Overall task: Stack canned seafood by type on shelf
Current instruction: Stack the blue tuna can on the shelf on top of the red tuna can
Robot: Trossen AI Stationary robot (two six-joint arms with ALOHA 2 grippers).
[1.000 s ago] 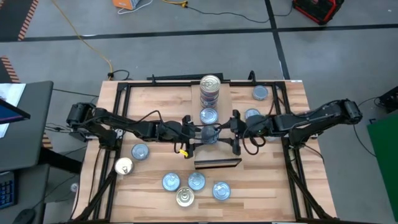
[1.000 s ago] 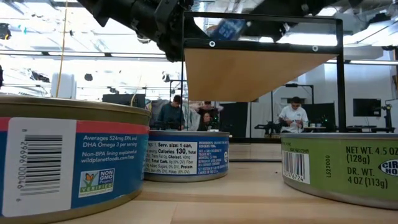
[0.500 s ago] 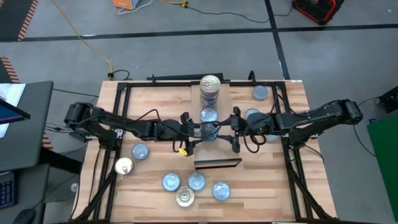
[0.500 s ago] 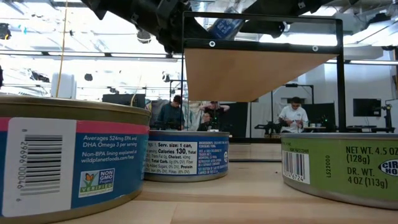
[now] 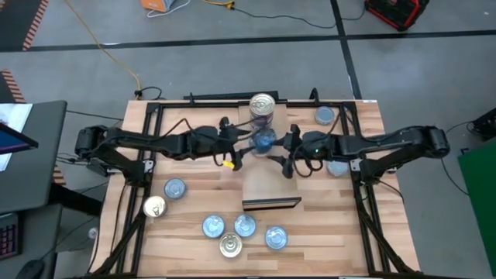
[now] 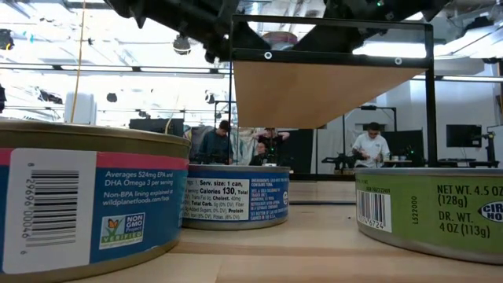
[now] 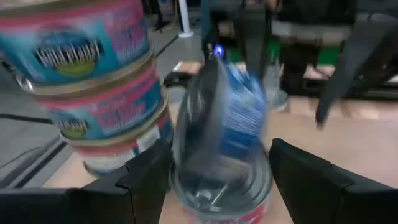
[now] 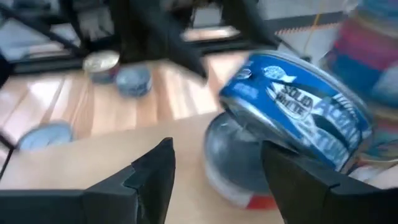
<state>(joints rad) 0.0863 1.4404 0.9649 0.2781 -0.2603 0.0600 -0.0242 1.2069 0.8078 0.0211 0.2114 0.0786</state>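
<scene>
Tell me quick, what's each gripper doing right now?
Left gripper: part open, holding a blue can with the right gripper.
Right gripper: part open, holding the same can.

Grey concrete floor, yellow cable, seated people under bright ceiling lights.

Looked like a robotics lab or open workshop: striped wood table on a black metal frame stood on a grey concrete floor with loose cables and hazard tape. Far behind the table, people sat at benches with monitors under bright ceiling lights.
</scene>
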